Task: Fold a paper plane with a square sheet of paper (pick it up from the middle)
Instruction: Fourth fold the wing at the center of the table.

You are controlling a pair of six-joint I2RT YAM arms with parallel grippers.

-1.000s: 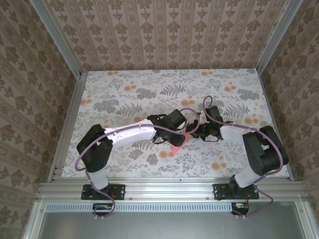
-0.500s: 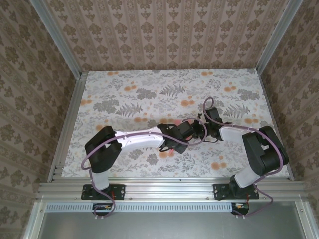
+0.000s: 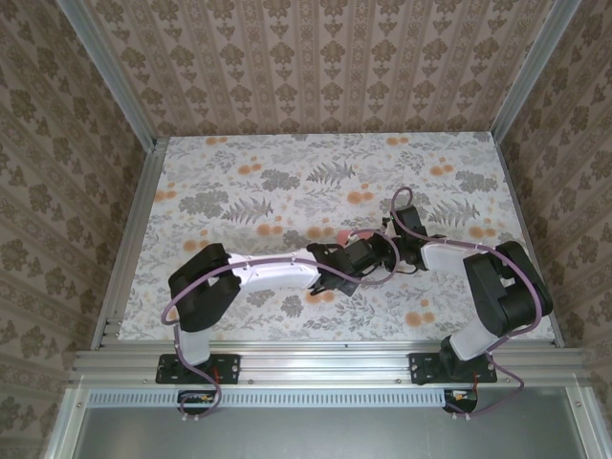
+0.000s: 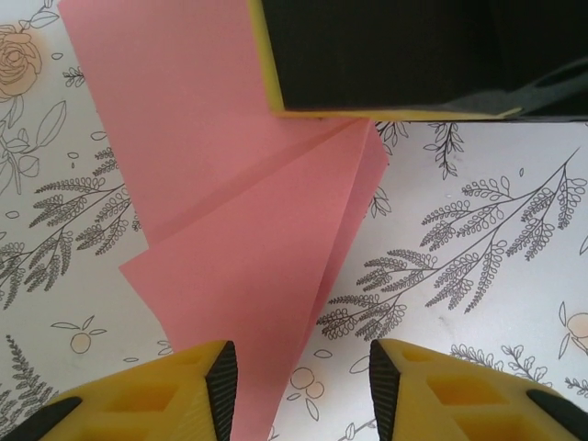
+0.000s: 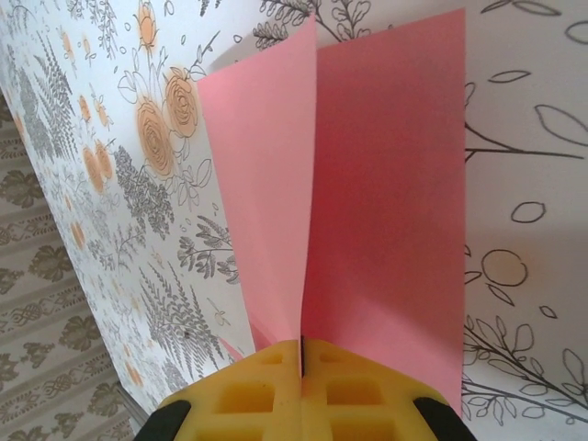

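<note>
Lab robot cell, prob.: alu-profile frame, wallpaper backdrop walls, print tabletop, 2 arms bolted on.

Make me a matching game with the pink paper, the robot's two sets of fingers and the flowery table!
Things:
1. salmon-pink folded paper sheet
2. left arm's yellow fingers
3. right arm's yellow fingers
4. flower-printed table top

States:
A. shut, pinching the paper
B. apart, above the paper
C. grey leaves, orange blossoms
D. creased and partly folded

Pairs: 1-D, 2-B, 3-A, 4-C.
</note>
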